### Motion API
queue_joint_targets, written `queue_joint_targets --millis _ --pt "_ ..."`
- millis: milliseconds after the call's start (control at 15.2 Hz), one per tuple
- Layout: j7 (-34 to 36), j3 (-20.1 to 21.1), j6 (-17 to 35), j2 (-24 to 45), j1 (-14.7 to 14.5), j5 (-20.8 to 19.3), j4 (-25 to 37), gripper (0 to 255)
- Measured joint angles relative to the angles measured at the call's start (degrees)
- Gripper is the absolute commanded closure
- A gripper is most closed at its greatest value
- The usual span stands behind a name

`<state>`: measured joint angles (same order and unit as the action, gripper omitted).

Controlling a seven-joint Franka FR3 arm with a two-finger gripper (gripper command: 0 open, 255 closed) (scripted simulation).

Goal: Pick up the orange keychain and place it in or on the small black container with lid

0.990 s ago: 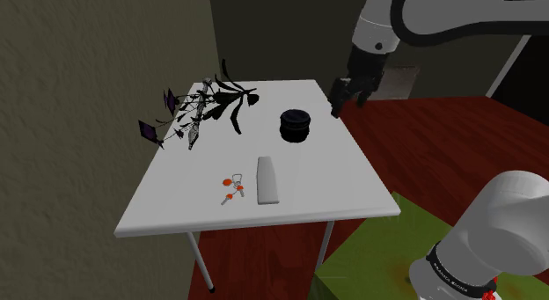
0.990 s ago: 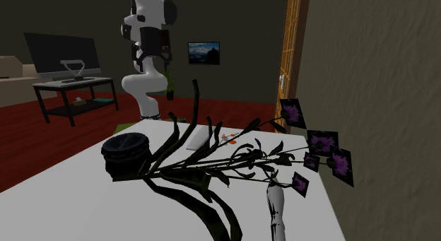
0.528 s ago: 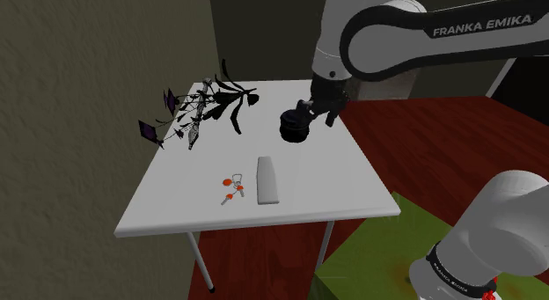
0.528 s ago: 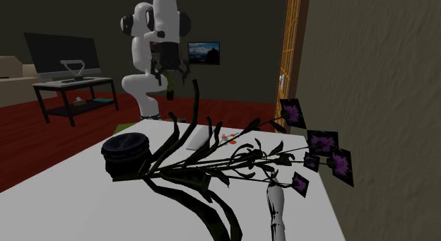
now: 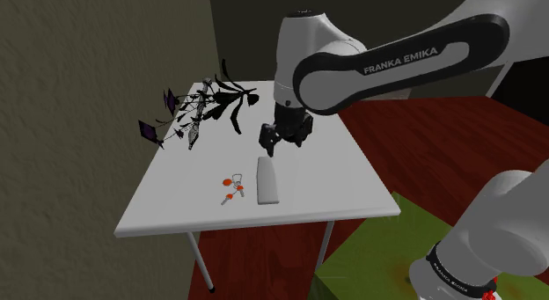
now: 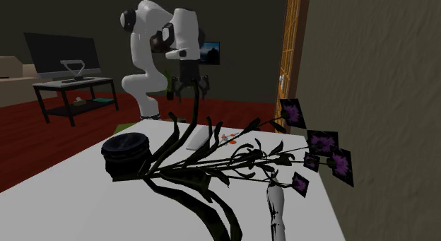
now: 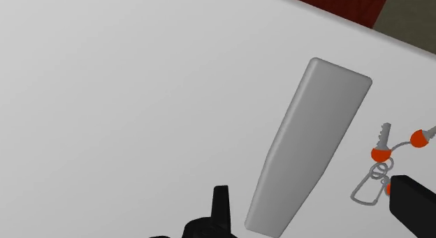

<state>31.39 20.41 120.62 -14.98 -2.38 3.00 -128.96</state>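
Shoulder view: the white arm has swung in over the white table (image 5: 176, 201). A second ago its black gripper (image 5: 282, 144) hung off the table's edge beyond the black container; half a second ago it was over that container. Now it hovers past it, above one end of a flat grey slab (image 5: 267, 180). The orange keychain (image 5: 232, 189) lies flat on the table, just to the slab's side, untouched. I judge this to be the approach to the pick, with no grasp begun.

Second exterior view: the gripper (image 6: 188, 91) hangs high above the table with its fingers spread and nothing between them. The keychain (image 6: 227, 138) lies well below it. The lidded black container (image 6: 126, 151) sits nearer the camera beside a dark plant (image 6: 212, 169), well apart from the gripper.

Wrist view: the gripper (image 7: 311, 196) is released, its two fingers wide apart and empty. The grey slab (image 7: 307, 146) runs up between them. The keychain (image 7: 383, 167) lies beside the slab, just ahead of one fingertip and off the gripper's centre line, so a sideways shift is likely needed before descending.
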Motion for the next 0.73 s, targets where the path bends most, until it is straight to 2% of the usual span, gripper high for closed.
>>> queue_joint_targets --millis 396,726 --pt "8.6 3.8 4.7 12.5 -0.6 -4.3 6.5 0" --pt "16.4 5.1 7.0 24.7 -2.8 -10.1 14.5 0"
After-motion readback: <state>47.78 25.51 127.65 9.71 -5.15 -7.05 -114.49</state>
